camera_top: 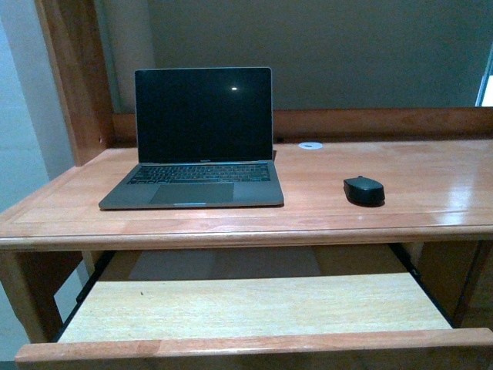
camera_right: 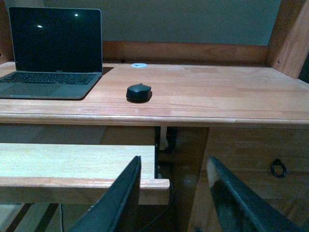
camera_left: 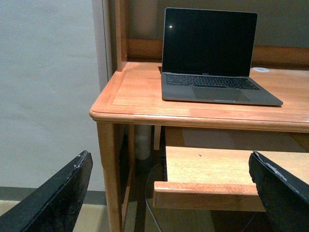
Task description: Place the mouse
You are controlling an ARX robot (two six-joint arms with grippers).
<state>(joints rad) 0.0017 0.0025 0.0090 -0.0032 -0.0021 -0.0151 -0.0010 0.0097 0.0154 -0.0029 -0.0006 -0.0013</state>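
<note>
A small black oval computer mouse [camera_top: 363,190] with a smooth, domed top sits on the polished light-brown wooden desk [camera_top: 431,181]. It is cordless and has a faint sheen along its upper curve, and in the right wrist view [camera_right: 139,92] a slight seam or wheel notch shows at its crown. It rests flat on the desktop, well to the right of the open grey laptop with a dark screen [camera_top: 199,139], and a little nearer the desk's front edge than the laptop's hinge. Behind it, close to the back rail, lies a small round white disc [camera_top: 310,145] set in the wood.

Below the desktop a pale wooden keyboard shelf [camera_top: 254,307] is pulled out toward the camera.

Neither arm shows in the front view. The left gripper [camera_left: 169,193] hangs low in front of the desk's left corner, its two black fingers [camera_left: 58,198] spread wide with nothing between them. The right gripper [camera_right: 174,198] sits low before the desk, beside the shelf's end, its black fingers [camera_right: 118,203] parted and holding nothing. Both are well apart from the mouse.
</note>
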